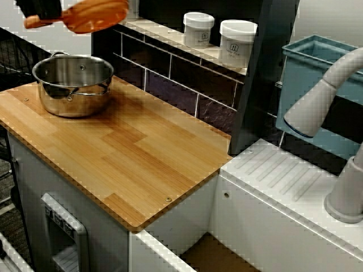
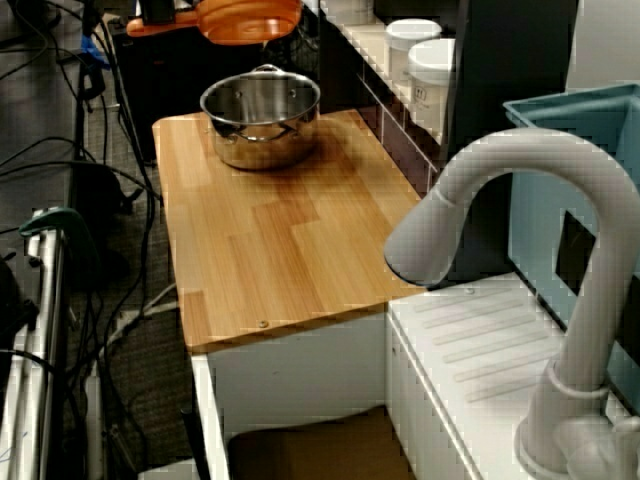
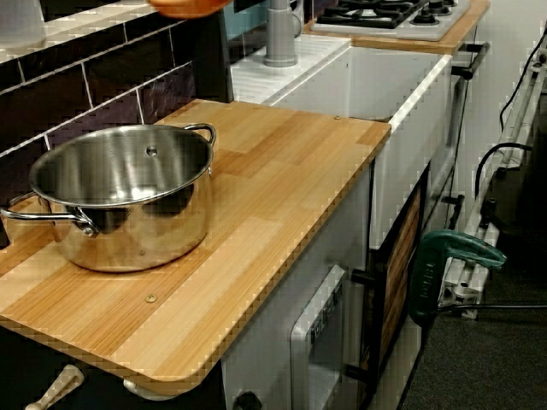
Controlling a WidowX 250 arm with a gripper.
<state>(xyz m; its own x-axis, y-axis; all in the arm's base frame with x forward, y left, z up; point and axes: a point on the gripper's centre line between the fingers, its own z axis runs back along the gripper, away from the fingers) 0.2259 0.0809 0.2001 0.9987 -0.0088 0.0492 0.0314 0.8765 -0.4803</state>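
Black tool [image 1: 38, 9], prob. boxy, mostly cropped at top

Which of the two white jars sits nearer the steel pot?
The jar farther from the faucet; the other jar stands beside the dark post.

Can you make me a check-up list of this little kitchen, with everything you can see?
Surface: wooden counter, flat, light planks.
Job's things: steel pot upright, no lid, nothing seen inside; orange pan in the air above it, not touching.
Clutter: two white jars on the tiled ledge.
Tool: tool at the picture's top edge, shut on the pan's handle, mostly cut off.
Cables: cables on the floor beside the counter.
Surroundings: grey faucet, white sink, blue bin, stove, green clamp.
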